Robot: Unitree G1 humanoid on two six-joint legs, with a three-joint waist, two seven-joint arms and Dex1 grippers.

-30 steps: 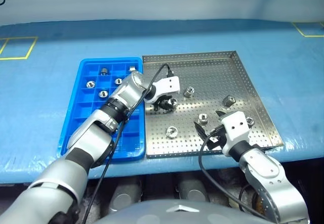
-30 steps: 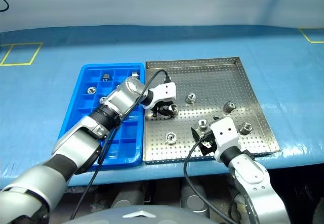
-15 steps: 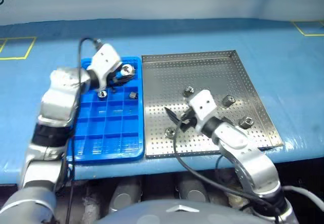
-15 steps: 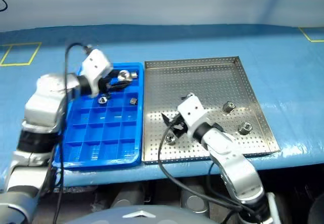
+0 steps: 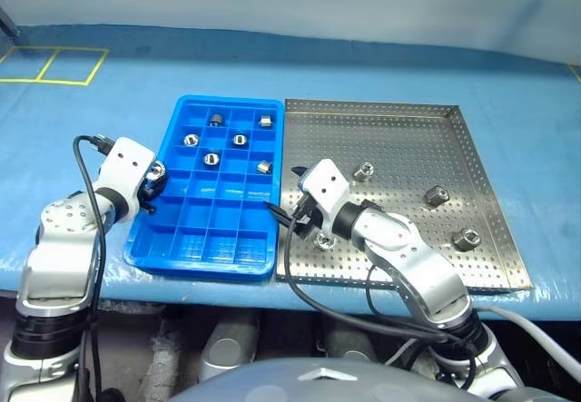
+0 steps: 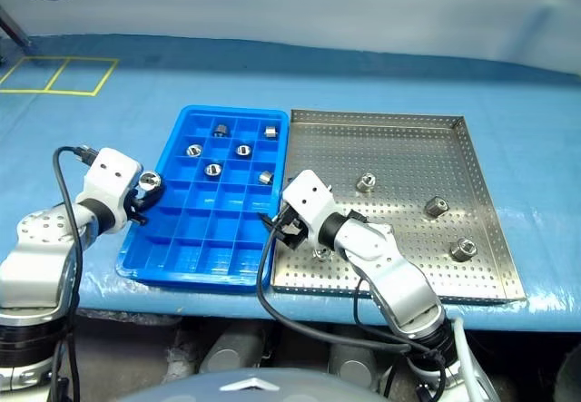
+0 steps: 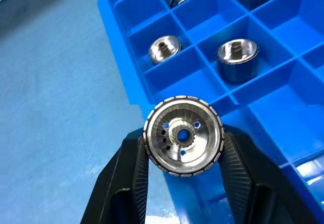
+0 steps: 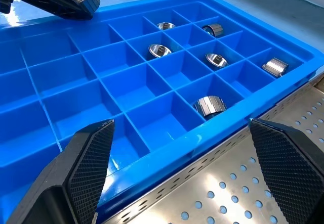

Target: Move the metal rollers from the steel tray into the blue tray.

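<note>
Since earlier: left gripper shifted from steel tray to blue tray outer edge. Left wrist: jaws pinching roller. Right wrist: right gripper jaws spread wide; six rollers in compartments.
</note>
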